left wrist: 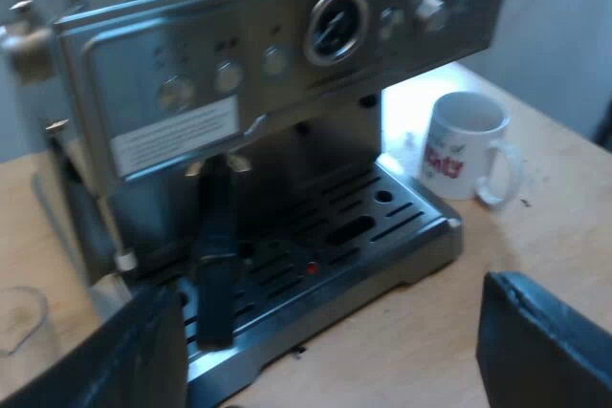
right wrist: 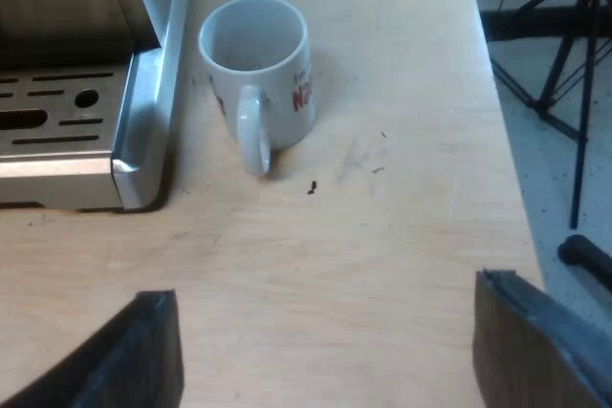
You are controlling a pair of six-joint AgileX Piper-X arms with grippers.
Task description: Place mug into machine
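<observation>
The mug [right wrist: 256,74] is not in the machine yet. It stands upright on the counter [right wrist: 382,265], just beside the side wall of the espresso machine [left wrist: 287,74], between this wall and the counter's edge where the floor begins. Its mouth is up and it looks empty. Its handle points toward the right claw [right wrist: 325,289].

The right claw hovers over the bare counter, near the mug but apart from it. Its two fingers are wide apart and hold nothing. The left claw [left wrist: 330,293] is before the drip tray [left wrist: 402,236], also spread and empty.

I judge that the step in hand is the approach, before any grasp. The right claw is the nearer one. The next move calls for bringing it forward and down until the fingers stand on both sides of the mug's body, then closing, lifting over the raised rim of the tray and setting the mug on the grille. The dark handle of the holder [left wrist: 215,255] reaches out over the tray, so the mug must pass clear of it.
</observation>
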